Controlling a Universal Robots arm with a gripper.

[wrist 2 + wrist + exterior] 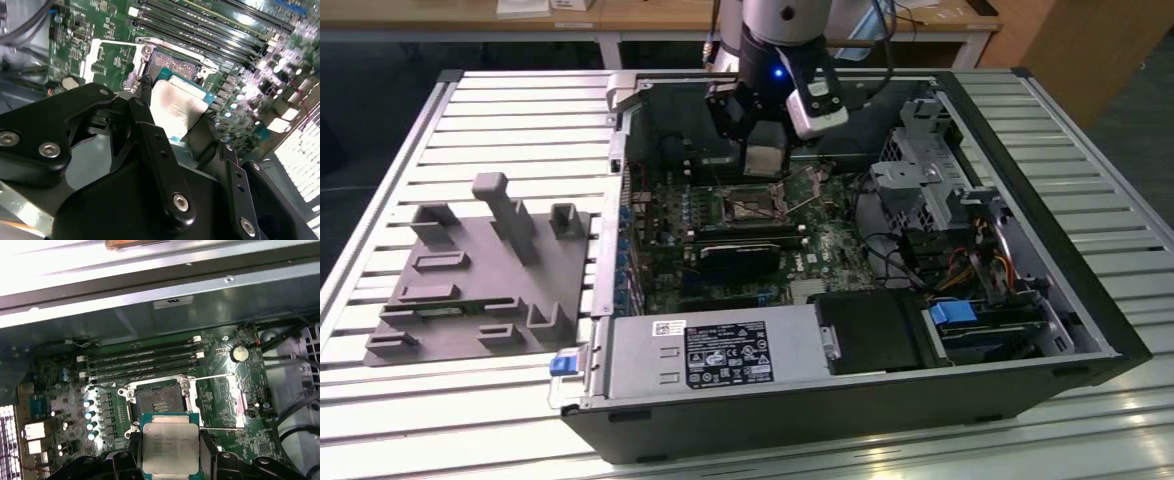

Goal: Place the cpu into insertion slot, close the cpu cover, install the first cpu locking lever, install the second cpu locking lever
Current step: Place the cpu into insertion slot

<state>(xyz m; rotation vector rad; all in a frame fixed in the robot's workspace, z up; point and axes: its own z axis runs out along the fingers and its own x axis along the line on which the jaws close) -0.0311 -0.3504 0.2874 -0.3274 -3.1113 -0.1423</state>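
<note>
My gripper (763,160) hangs inside the open computer case, shut on the cpu (170,447). The cpu is a flat square chip with a dull silvery top, and a black finger (134,452) presses on each of two opposite edges. In the second wrist view the cpu (177,107) is held level a little above the board. The insertion slot (161,400) lies just beyond it, uncovered, with a dark centre and a shiny metal rim. The insertion slot (750,205) sits below and just in front of the gripper in the exterior view. I cannot tell where the cpu cover stands.
Long black memory slots (140,360) run beside the socket, and a coin battery (239,353) sits nearby. A black heatsink block (740,255), a power supply (707,350) and a drive cage (934,190) crowd the case. A grey fixture plate (480,270) lies on the exterior view's left.
</note>
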